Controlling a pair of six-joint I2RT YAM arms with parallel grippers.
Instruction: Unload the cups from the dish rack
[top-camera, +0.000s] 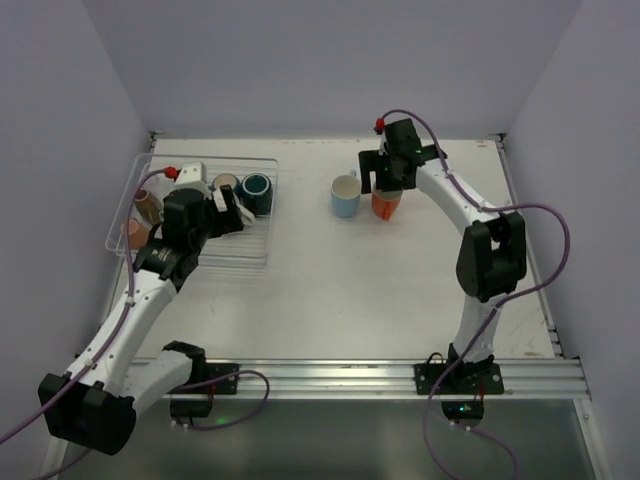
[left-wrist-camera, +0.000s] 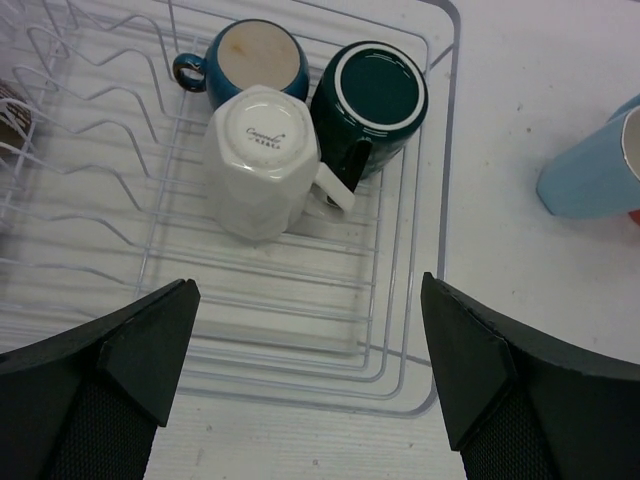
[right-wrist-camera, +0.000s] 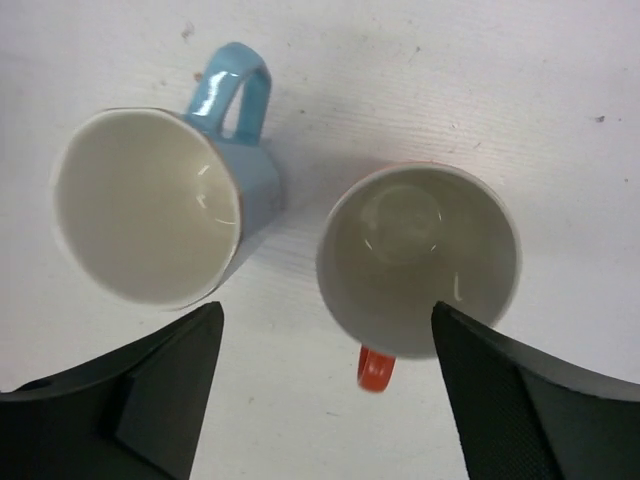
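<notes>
The light blue mug (right-wrist-camera: 165, 210) is cream inside, and the orange mug (right-wrist-camera: 418, 260) is pale grey-white inside. In the white-wired dish rack (left-wrist-camera: 410, 330) are a white cup (left-wrist-camera: 262, 160), a dark teal mug (left-wrist-camera: 378, 95) ringed white and a blue mug (left-wrist-camera: 258, 55) with a tan base. The tabletop (top-camera: 330, 290) is white.

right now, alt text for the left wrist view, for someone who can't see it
A white mug, a teal mug and a blue mug huddle in a wire rack's far right corner, the white one bottom-up. The left tool, open, frames the foreground with its dark fingers. A light blue cup sits outside on the table, right edge.
</notes>
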